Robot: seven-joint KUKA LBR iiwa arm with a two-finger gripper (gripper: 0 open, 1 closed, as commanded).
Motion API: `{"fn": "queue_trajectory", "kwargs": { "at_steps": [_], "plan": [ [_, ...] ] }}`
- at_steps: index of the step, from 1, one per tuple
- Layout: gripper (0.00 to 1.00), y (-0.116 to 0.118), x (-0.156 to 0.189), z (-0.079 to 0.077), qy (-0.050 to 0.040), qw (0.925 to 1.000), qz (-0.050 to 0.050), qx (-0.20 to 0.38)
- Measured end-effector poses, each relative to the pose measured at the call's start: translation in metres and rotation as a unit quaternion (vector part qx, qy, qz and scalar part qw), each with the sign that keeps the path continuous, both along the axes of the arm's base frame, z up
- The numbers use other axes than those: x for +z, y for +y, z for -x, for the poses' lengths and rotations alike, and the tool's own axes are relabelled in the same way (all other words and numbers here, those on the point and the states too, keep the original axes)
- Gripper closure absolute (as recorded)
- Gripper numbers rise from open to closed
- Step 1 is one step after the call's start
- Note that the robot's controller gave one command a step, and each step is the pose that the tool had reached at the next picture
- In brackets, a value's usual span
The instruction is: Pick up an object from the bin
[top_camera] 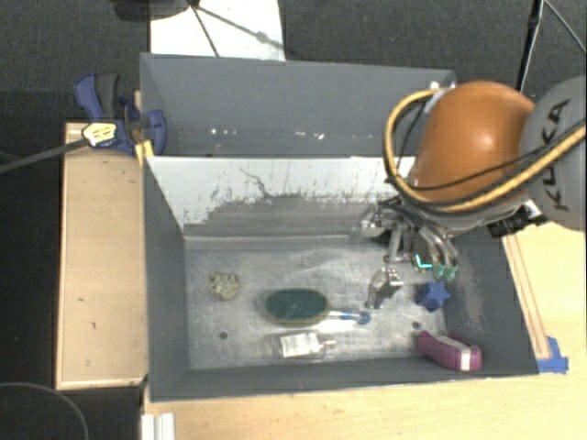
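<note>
My gripper (413,280) hangs at the right side of the bin, a little above the floor, open with nothing between its fingers. One metal fingertip (382,289) points down near the blue tip of a thin clear stick (344,318). A small blue star-shaped piece (433,294) lies just below and right of the gripper, apart from it. A magenta box (448,350) rests in the front right corner.
A dark green oval (295,306) lies mid-floor, with a small clear bottle (301,344) in front of it and a crumpled olive lump (223,285) to the left. The arm's orange dome hangs over the bin's right wall.
</note>
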State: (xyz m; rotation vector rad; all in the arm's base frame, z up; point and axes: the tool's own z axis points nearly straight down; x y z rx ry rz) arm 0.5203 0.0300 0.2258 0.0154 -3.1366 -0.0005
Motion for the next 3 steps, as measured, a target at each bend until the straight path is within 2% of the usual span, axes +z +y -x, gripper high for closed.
{"fn": "queue_trajectory", "kwargs": {
  "at_steps": [1, 2, 3],
  "plan": [
    [0.00, 0.066, -0.129, 0.023, -0.0019, 0.9962, 0.001, -0.087],
    [1.00, 0.066, -0.127, 0.021, -0.0065, 0.9960, -0.001, -0.089],
    [1.00, 0.081, -0.026, 0.015, -0.0065, 0.9928, -0.001, -0.120]
  ]
}}
